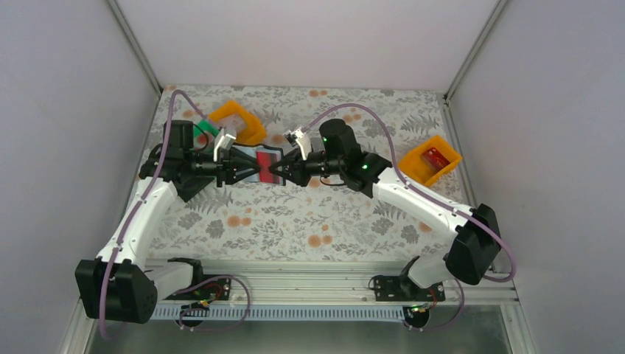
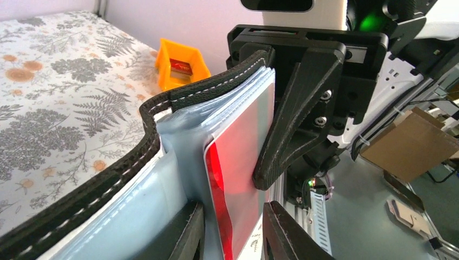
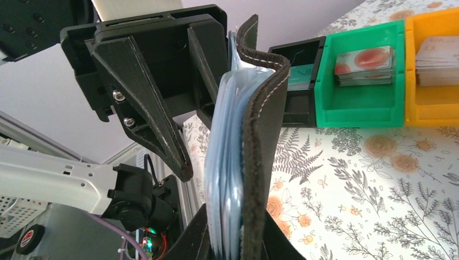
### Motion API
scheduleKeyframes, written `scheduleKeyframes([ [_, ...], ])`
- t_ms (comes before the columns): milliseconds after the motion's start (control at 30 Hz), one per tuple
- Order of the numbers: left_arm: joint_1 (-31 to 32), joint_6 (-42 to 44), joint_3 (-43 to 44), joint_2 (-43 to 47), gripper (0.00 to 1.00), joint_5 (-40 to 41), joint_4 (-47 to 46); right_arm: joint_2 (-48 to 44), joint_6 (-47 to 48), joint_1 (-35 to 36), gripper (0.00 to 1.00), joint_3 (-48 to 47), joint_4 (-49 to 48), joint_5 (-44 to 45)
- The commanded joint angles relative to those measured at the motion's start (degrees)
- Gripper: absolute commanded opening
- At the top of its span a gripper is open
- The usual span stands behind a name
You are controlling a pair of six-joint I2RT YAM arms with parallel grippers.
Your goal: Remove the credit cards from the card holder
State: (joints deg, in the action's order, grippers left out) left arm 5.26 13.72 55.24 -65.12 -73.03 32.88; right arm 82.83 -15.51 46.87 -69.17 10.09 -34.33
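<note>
Midair at the overhead frame's centre, your right claw pinches the black stitched-leather folding card holder; your left claw straddles the red plastic card, its long axis lying across that claw, grip unconfirmed.

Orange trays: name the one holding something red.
The orange tray standing alone on the right. The other orange tray adjoins the green tray on the left and holds pale cards.
</note>
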Motion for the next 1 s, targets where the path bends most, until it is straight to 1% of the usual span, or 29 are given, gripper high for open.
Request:
scheduleKeyframes([
  [0, 2.54, 6.48, 1.6, 0.41, 0.27, -7.62, 3.35, -0.01, 1.38, 1.29, 0.04, -0.86, -7.23, -6.19],
  [67, 3.61, 7.86, 2.49, 0.15, 0.26, -8.44, 4.8, 1.1, 0.57, 1.29, 0.04, -1.74, -7.12, -3.68],
  [100, 3.84, 8.45, 2.78, 0.03, 0.22, -9.68, 5.42, 1.76, 0.23, 1.29, 0.04, -2.24, -7.15, -2.39],
  [133, 3.92, 9.01, 3.11, -0.12, 0.17, -11.0, 6.04, 2.32, -0.01, 1.29, 0.04, -2.62, -7.41, -1.86],
  [167, 3.93, 9.38, 3.54, -0.16, 0.09, -11.93, 6.48, 2.79, -0.22, 1.27, 0.04, -2.89, -7.9, -1.91],
  [200, 3.92, 9.89, 3.93, -0.18, 0.03, -12.67, 7.08, 3.18, -0.3, 1.29, 0.04, -3.03, -8.3, -2.17],
  [300, 3.55, 14.53, 5.11, 0.15, 0.02, -15.05, 11.33, 3.4, 0.07, 1.21, 0.05, -2.98, -8.48, -2.77],
  [333, 3.11, 15.46, 5.47, 0.28, 0.03, -15.36, 12.46, 3.09, 0.24, 1.28, 0.08, -2.57, -8.38, -2.58],
  [433, 1.84, 13.23, 5.13, 0.22, 0.02, -13.04, 12.0, 0.62, 1.1, 1.04, 0.17, -0.36, -8.47, -1.78],
  [500, 1.11, 11.16, 3.61, 0.11, 0.02, -10.67, 9.85, -0.77, 1.06, 0.37, 0.21, 1.89, -8.61, -1.5],
  [700, 0.31, 7.0, 1.49, -0.22, 0.02, -6.04, 6.15, -4.41, 0.7, -1.84, 0.21, 6.75, -8.37, -1.85],
  [833, 0.11, 6.72, 1.31, -0.89, 0.02, -5.45, 5.81, -7.09, 1.56, -2.98, 0.28, 8.69, -7.7, -4.33],
  [900, 0.1, 6.68, 1.43, -1.14, 0.02, -5.38, 5.78, -7.61, 2.08, -3.37, 0.28, 8.95, -6.97, -4.98],
  [967, 0.12, 6.8, 1.43, -1.3, 0.02, -5.24, 5.83, -7.83, 2.19, -3.81, 0.27, 9.17, -6.34, -4.96],
])
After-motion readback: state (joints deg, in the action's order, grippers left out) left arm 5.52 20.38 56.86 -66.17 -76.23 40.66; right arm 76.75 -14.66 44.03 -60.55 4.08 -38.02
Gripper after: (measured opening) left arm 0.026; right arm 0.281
